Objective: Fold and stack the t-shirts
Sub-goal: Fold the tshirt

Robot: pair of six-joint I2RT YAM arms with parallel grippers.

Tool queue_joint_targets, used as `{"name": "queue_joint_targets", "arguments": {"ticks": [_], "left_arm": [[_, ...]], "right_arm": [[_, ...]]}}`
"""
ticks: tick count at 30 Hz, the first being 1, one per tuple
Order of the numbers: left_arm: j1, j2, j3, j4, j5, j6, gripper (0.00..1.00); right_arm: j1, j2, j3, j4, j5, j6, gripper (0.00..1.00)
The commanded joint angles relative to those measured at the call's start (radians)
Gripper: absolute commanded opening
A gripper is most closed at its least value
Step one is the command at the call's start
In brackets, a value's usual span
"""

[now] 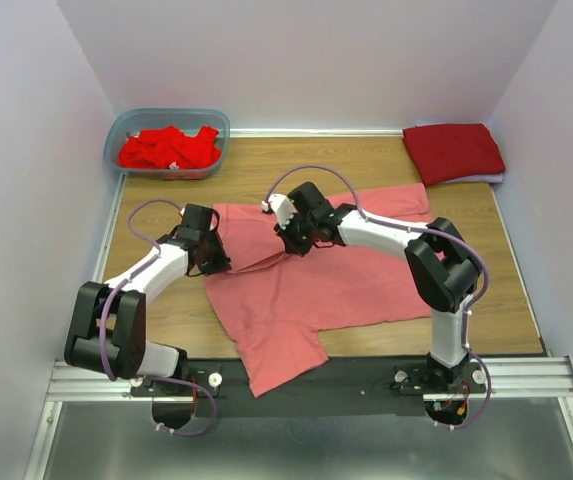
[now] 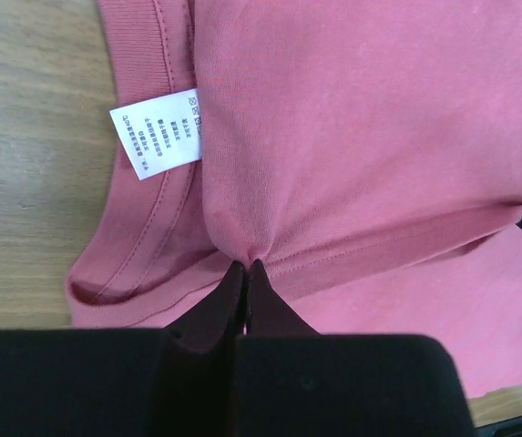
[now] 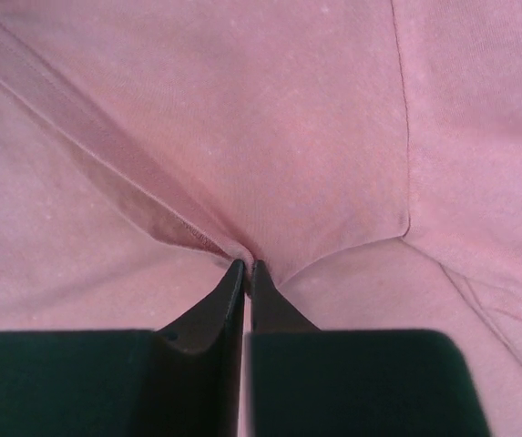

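At mid-table, the salmon-pink t-shirt (image 1: 306, 285) is pinched thinly by the left gripper (image 2: 245, 269) and right gripper (image 3: 245, 266); it could be lost if pulled unevenly.

From above, the left hand (image 1: 210, 262) and right hand (image 1: 289, 243) hide their own fingertips and the salmon-pink t-shirt (image 1: 346, 285) cloth beneath them. The print on its white label (image 2: 156, 134) is too small to read. The red t-shirts (image 1: 169, 149) crumpled in the tub (image 1: 124, 126) at the far left corner of the surface (image 1: 376, 160) cannot be counted. The right wrist view cuts the pink cloth off on every side.
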Motion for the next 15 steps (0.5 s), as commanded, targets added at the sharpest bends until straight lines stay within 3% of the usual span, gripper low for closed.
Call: {"name": "queue_joint_targets", "arguments": {"ticks": [1,4,8,11,15], "left_arm": [[-0.008,-0.023,-0.038,0.032,-0.001,-0.035,0.05],[-0.006,-0.046,-0.033,0.026,-0.031,-0.048,0.14],[-0.005,-0.077,0.001,0.017,-0.052,-0.071,0.23],[0.006,-0.082,0.056,0.017,-0.095,-0.068,0.42],[0.104,-0.019,0.128,0.041,-0.156,-0.026,0.5]], "right_arm": [[-0.003,0.018,-0.006,-0.036,-0.013,-0.002,0.18],[-0.005,0.012,0.0,-0.036,0.013,0.015,0.31],[-0.026,-0.02,0.007,-0.036,0.058,0.038,0.33],[-0.089,-0.06,0.01,-0.033,0.058,0.072,0.38],[-0.215,-0.083,0.014,-0.033,0.097,0.133,0.44]]}}
